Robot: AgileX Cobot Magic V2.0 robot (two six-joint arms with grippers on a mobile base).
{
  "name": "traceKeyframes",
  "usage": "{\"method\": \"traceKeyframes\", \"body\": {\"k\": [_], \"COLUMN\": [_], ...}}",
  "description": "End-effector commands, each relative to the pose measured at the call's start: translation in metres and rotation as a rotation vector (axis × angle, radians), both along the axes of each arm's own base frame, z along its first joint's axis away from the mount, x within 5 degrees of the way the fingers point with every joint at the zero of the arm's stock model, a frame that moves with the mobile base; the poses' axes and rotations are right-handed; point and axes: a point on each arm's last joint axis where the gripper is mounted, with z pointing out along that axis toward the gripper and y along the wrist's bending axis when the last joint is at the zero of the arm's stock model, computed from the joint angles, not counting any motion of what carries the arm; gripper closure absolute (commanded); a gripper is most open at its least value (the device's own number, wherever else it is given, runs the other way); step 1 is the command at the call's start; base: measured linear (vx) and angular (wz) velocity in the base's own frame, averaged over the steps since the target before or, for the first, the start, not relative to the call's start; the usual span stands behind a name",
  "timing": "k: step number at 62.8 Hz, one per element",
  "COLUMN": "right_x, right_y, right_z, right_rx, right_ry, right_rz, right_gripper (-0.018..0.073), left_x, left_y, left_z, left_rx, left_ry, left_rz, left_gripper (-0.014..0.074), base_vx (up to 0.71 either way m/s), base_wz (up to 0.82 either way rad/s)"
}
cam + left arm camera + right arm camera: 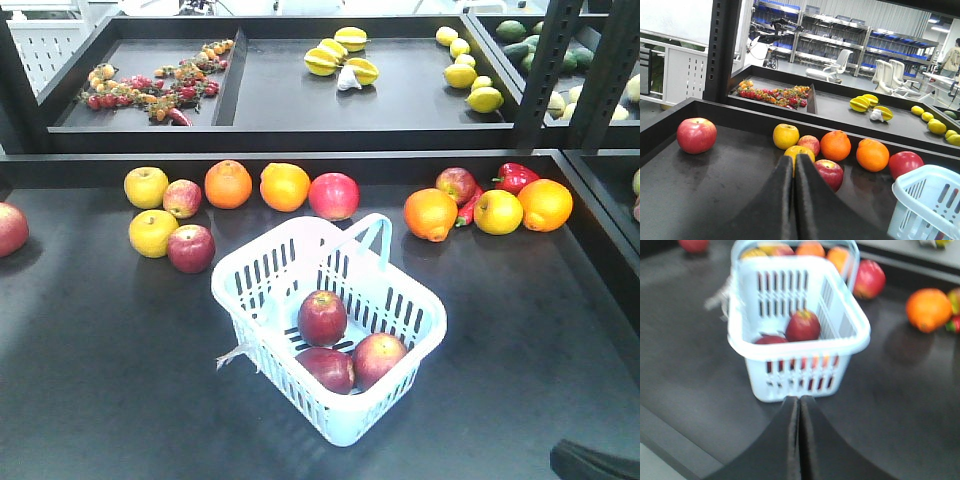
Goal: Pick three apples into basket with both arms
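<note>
The three apples (pixel 340 346) lie inside the basket (pixel 418 330), low on its floor: one nearer the back wall, two side by side nearer the front wall, and these two seem to touch each other. The basket stands on the dark surface (pixel 100 380), in front of the row of loose fruit, and its one visible hoop handle stands up at the back rim. By how things lie, the task looks finished.

The left gripper (pixel 794 172) has its fingers pressed together and holds nothing; it points at the loose fruit left of the basket. The right gripper (pixel 800 405) is also pressed together and empty, off to the right of the basket and nearer the front.

I judge the apples to be firm, smooth and a little slippery, round enough to roll. A hold across the widest part, from above, is safest. The basket looks light and thin, so it may slide or flex if pushed; its rim is the stiffest place
</note>
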Motion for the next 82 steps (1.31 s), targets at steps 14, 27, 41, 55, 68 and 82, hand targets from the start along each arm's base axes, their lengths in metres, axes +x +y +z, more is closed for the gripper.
{"method": "traceKeyframes", "body": {"k": [14,27,41,55,68,82], "right_x": [-0.001,-0.008,-0.007,-0.007,-0.007,-0.007], "right_y": [-0.025,-0.036,-0.039,-0.039,-0.039,-0.039], "right_z": [-0.028,-0.038,-0.027,-0.021,-0.021,-0.021], "right_rx": [0.289,0.307,0.279,0.218,0.221,0.22], "right_ry": [-0.057,-0.18,-0.324,-0.412,-0.414,-0.413], "right_rz": [-0.401,-0.543,-0.55,-0.528,-0.528,-0.528], "right_gripper": [0.0561,0.0561,0.0561,0.0561,0.0561,0.0561], "left_x": [0.0,0.0,0.0,0.0,0.0,0.0], "left_y": [0.0,0.0,0.0,0.0,0.0,0.0], "left_z": [-0.001,-0.001,-0.001,-0.001,-0.001,-0.001], "left_rx": [-0.002,-0.002,-0.002,-0.002,-0.002,-0.002], "left_ry": [-0.062,-0.061,-0.061,-0.061,-0.061,-0.061], "left_rz": [0.003,0.003,0.003,0.003,0.003,0.003], "left_gripper": [0.0603,0.0603,0.0603,0.0603,0.0603,0.0603], "base_vx": [0.0,0.0,0.0,0.0,0.0,0.0], "base_wz": [0.0,0.0,0.0,0.0,0.0,0.0]}}
